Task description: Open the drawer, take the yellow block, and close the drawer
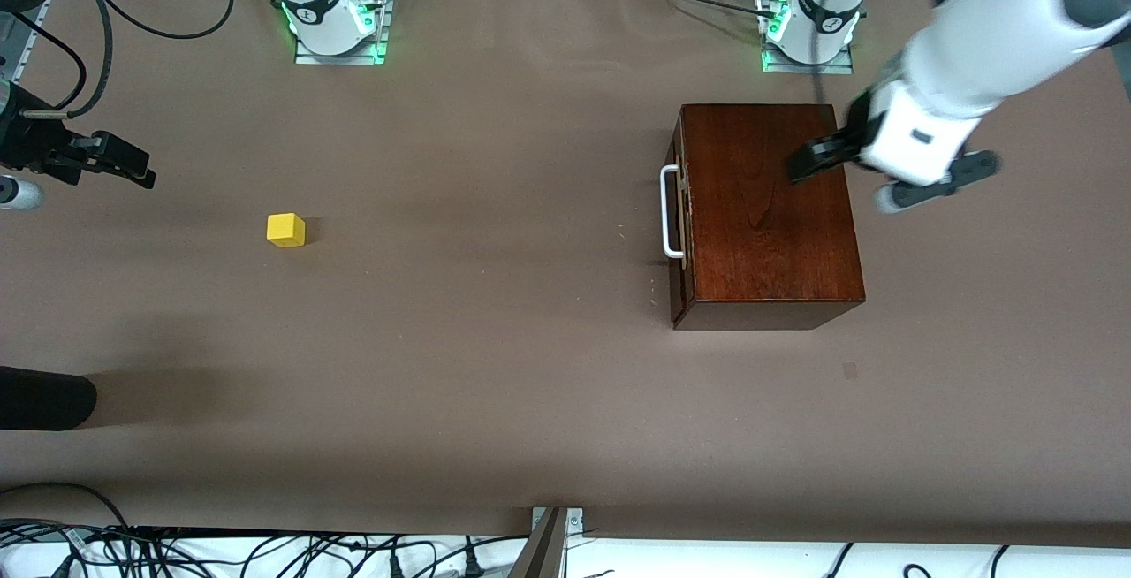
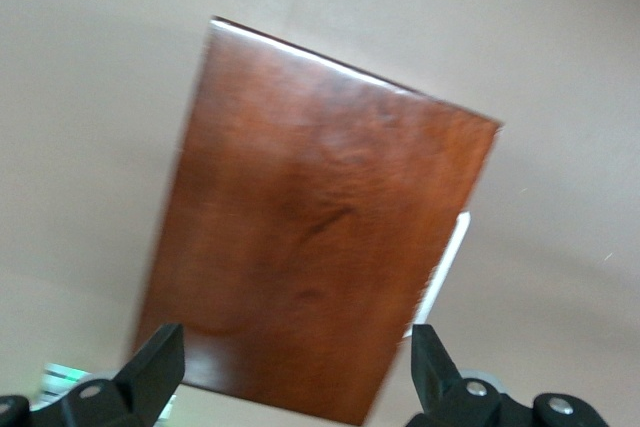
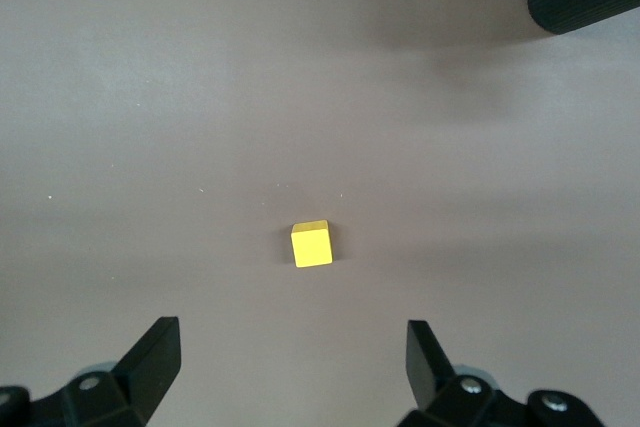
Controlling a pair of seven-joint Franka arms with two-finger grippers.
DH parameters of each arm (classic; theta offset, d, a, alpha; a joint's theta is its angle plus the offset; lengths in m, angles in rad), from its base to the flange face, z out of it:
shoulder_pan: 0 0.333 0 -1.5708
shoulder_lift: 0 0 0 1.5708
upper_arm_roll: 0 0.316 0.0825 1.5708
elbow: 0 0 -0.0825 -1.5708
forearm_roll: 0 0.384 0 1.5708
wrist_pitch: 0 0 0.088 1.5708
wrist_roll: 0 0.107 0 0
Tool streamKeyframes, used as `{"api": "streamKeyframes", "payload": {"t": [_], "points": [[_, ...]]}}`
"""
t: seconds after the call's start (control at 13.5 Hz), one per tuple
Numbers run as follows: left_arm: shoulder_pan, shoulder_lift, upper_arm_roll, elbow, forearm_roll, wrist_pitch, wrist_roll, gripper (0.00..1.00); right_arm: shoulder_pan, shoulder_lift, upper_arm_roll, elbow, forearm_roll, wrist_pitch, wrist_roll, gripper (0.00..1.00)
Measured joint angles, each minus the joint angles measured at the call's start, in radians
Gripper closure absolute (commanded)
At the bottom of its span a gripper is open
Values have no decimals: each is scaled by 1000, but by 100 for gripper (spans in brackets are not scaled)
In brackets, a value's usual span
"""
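Front view had the glossy dark-brown wooden box [image 1: 767,211] sitting toward the left arm's end of the table, its drawer [image 1: 680,223] pushed all the way in so only the reddish-brown front and white U-shaped handle [image 1: 669,211] showed, facing the right arm's end. The left gripper [image 1: 817,158] hung over the top of the box with its jaws spread wide and nothing in them. The small bright yellow cube [image 1: 286,230] sat out on the brown table [image 1: 495,366], well apart from the box toward the right arm's end, with the right gripper [image 1: 124,163] up over the table near it, jaws also spread and empty.
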Motion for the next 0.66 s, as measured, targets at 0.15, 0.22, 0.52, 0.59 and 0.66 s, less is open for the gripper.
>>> {"api": "streamKeyframes", "payload": {"t": [0.15, 0.22, 0.52, 0.59, 0.66], "points": [[3, -67, 53, -65, 26, -4, 116, 0, 0, 0, 0, 5, 0, 0, 0, 0], [4, -90, 71, -84, 50, -4, 168, 0, 0, 0, 0, 7, 0, 0, 0, 0], [4, -122, 128, -100, 123, 0, 335, 0, 0, 0, 0, 11, 0, 0, 0, 0], [4, -122, 130, -100, 135, 4, 350, 0, 0, 0, 0, 12, 0, 0, 0, 0], [3, -123, 129, -100, 140, 6, 358, 0, 0, 0, 0, 12, 0, 0, 0, 0]]}}
